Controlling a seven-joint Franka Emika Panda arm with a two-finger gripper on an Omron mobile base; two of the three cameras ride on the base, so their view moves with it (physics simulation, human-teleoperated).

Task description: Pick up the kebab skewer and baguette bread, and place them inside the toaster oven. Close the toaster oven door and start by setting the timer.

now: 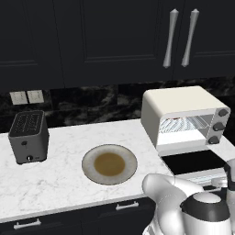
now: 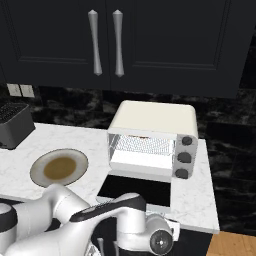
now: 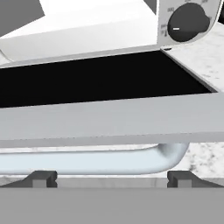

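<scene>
One toaster oven (image 1: 183,114) stood on the white marble counter (image 1: 64,183), its toaster oven door (image 2: 135,190) folded down flat. The hand (image 3: 111,177) sat at the door's bar handle (image 3: 96,159), fingertips (image 3: 41,178) spread. Nearby lay a plate (image 1: 109,164), beyond it a dark toaster (image 1: 28,136), black cabinets (image 1: 92,36) above.

Oven mouth open, door folded flat out front

The toaster oven door (image 2: 135,187) lies flat over the tabletop (image 1: 64,137) edge, its handle (image 3: 87,159) just ahead of the jaws; open tabletop lies between plate (image 1: 109,164) and slot toaster (image 1: 28,136).
</scene>
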